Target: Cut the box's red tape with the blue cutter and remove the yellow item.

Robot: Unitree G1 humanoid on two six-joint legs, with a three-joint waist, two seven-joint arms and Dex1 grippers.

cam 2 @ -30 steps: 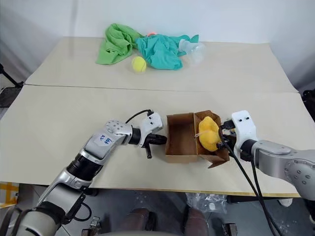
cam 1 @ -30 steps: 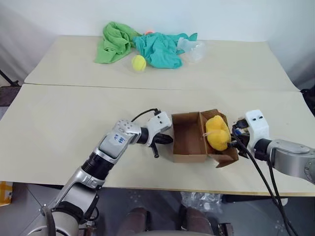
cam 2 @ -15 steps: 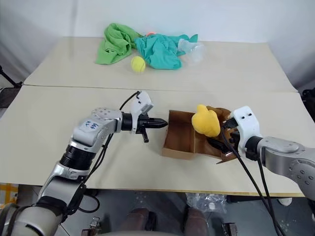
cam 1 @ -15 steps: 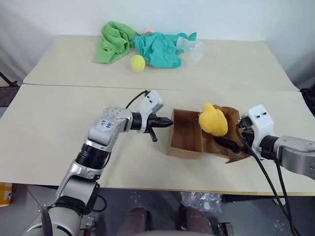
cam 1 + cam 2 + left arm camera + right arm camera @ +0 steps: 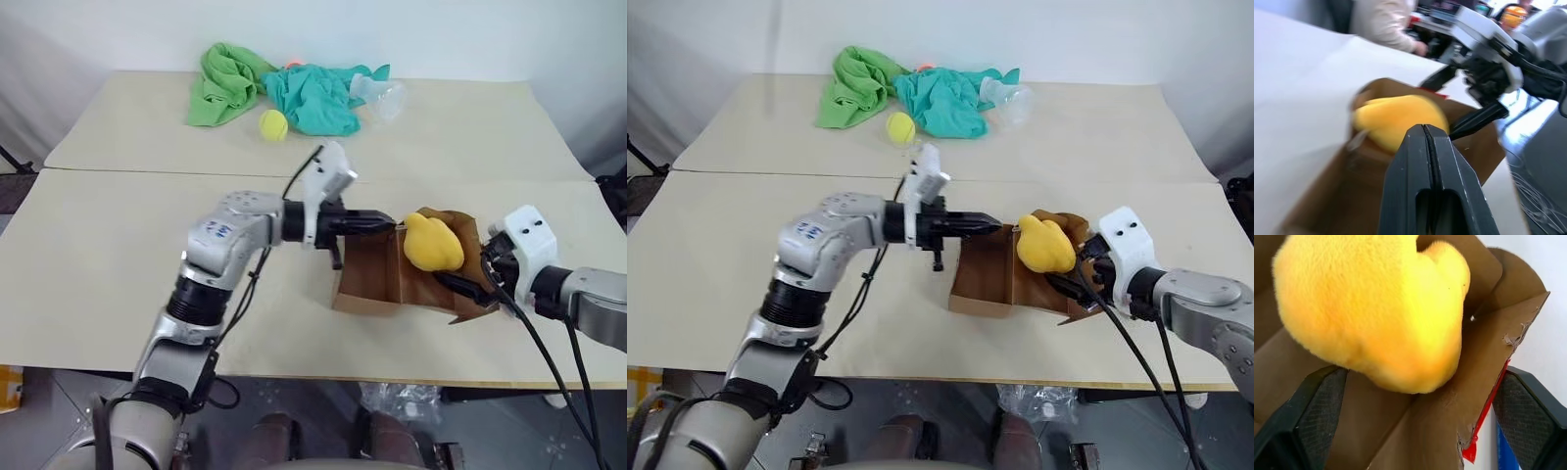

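The box (image 5: 367,279) lies open near the table's front edge, its flaps spread. The yellow item (image 5: 432,245) rests in the box's right half and bulges above the rim. My left gripper (image 5: 395,223) is shut, with nothing seen between its fingers. It hovers level over the box, its tips right beside the yellow item (image 5: 1400,115). My right gripper (image 5: 472,281) is open at the box's right end, one finger on each side of the yellow item (image 5: 1371,308) and a torn flap. Red tape (image 5: 1484,426) clings to that flap's edge. A sliver of blue shows beside the tape; I cannot tell whether it is the blue cutter.
At the table's far side lie a green cloth (image 5: 223,83), a teal cloth (image 5: 313,98), a tennis ball (image 5: 273,123) and a clear plastic cup (image 5: 384,96). A seam (image 5: 147,172) splits the two tabletops. A person's pale sleeve (image 5: 1383,24) shows beyond the table.
My left gripper has risen and swung right, from beside the box to over it. My right gripper has opened off the yellow item, and the box with the item has shifted and tipped.
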